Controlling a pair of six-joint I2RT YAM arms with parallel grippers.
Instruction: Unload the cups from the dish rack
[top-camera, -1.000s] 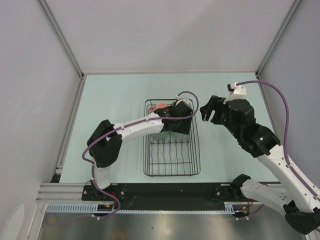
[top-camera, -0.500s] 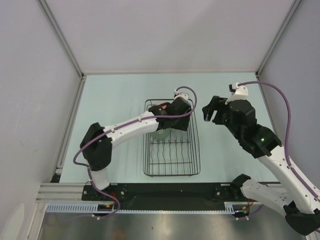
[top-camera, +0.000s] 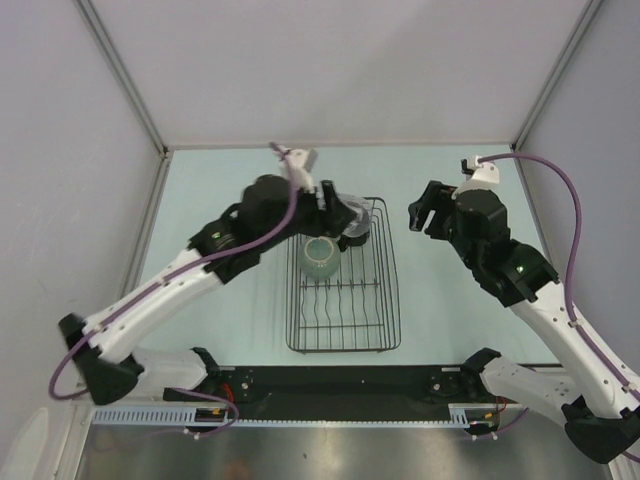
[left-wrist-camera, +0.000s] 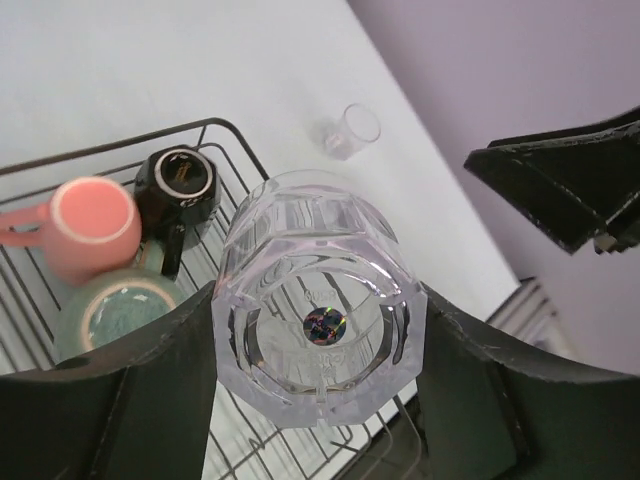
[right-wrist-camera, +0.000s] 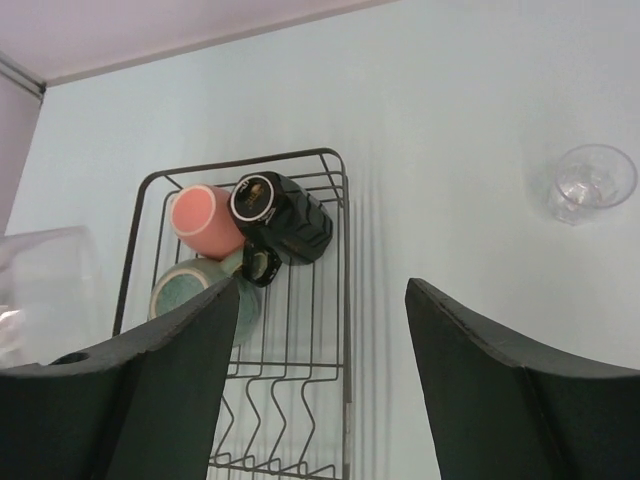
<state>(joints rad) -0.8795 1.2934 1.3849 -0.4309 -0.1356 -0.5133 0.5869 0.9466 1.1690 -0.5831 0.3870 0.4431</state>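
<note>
Gripping a faceted clear tumbler (left-wrist-camera: 320, 310) by its sides, the left pincer (top-camera: 346, 222) stands partly open, with both fingers pressed against the glass. The tumbler's base faces the wrist camera. It is held raised over the far end of the dish rack (top-camera: 345, 312).

Three cups lie bunched together in that far end. A pink mug (right-wrist-camera: 203, 222) rests upside down, and a black cup (right-wrist-camera: 290, 222) touches it on the right. A pale-green cup (top-camera: 320, 255) sits just nearer the arms.

A smaller clear glass (right-wrist-camera: 590, 182) sits alone on the desk (top-camera: 430, 300), off to the right of the rack and apart from it.

The right pincer (top-camera: 420, 212) hovers beside the rack's far right corner, its fingers spread wide and holding nothing.
</note>
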